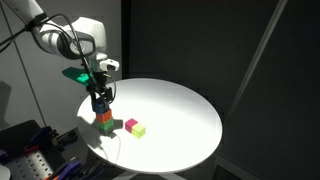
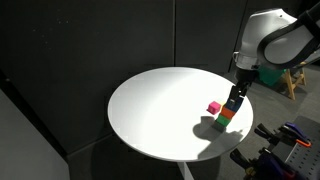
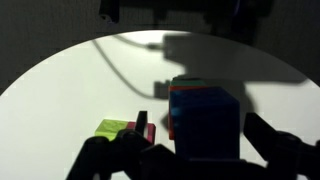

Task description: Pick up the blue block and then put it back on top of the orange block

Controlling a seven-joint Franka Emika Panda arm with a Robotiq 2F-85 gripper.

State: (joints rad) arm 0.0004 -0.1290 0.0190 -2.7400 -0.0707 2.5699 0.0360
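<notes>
A three-cube stack stands near the edge of the round white table (image 1: 175, 110). The blue block (image 1: 101, 104) is on top, the orange block (image 1: 104, 116) is under it, and a green cube (image 1: 106, 126) is at the bottom. The stack also shows in an exterior view, with the blue block (image 2: 233, 104) over the orange block (image 2: 228, 114). My gripper (image 1: 101, 97) is lowered over the stack. In the wrist view its fingers (image 3: 200, 125) straddle the blue block (image 3: 205, 130) with gaps on both sides. An orange edge (image 3: 171, 122) shows beneath.
A pink cube (image 1: 131, 125) and a yellow-green cube (image 1: 139, 130) lie on the table next to the stack. They also show in the wrist view, the pink cube (image 3: 149, 132) beside the yellow-green cube (image 3: 113, 128). The table edge (image 2: 215, 150) is close to the stack.
</notes>
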